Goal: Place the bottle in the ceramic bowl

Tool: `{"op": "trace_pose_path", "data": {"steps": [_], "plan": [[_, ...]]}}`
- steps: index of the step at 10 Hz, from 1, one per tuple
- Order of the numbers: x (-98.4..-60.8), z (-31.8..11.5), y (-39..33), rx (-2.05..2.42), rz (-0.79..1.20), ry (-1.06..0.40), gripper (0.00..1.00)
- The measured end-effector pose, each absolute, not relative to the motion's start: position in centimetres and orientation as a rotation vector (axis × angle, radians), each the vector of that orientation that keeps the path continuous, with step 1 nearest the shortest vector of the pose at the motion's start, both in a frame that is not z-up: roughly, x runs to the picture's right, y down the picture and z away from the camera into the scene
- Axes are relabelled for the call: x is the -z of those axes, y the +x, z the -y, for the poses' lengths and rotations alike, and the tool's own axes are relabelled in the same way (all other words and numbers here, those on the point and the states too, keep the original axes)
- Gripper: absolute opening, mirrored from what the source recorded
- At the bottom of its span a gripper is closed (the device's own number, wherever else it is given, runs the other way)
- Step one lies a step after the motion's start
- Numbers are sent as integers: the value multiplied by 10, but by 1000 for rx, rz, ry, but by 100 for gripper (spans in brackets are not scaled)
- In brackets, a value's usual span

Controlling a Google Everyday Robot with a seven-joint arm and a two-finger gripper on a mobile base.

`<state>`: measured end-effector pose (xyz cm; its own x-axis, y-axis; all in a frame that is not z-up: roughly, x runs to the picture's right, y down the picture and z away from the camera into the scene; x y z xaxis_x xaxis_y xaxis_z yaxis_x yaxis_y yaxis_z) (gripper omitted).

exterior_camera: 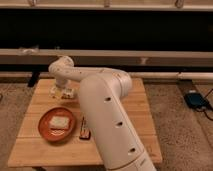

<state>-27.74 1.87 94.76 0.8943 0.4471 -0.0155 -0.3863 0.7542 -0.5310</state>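
Note:
The orange-brown ceramic bowl (46,131) sits on the front left part of the wooden table (115,150). A whitish flat square thing lies inside it. My gripper (63,90) hangs low over the table's back left part, behind the bowl and apart from it. The white arm (107,115) reaches to it from the lower right and hides the middle of the table.
A dark flat bar (84,129) lies just right of the bowl, partly behind the arm. Small white objects (54,91) stand beside the gripper at the back left. A dark wall with rails runs behind the table. A blue thing (196,100) lies on the floor at right.

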Motion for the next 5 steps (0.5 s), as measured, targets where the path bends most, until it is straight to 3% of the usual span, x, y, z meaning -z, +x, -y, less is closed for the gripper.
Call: {"op": "trace_pose_path", "data": {"steps": [2,5], "plan": [[-951,-26,-278,-428,99,-544,78],[-956,-41,-275,-390,82,-529,49]]}}
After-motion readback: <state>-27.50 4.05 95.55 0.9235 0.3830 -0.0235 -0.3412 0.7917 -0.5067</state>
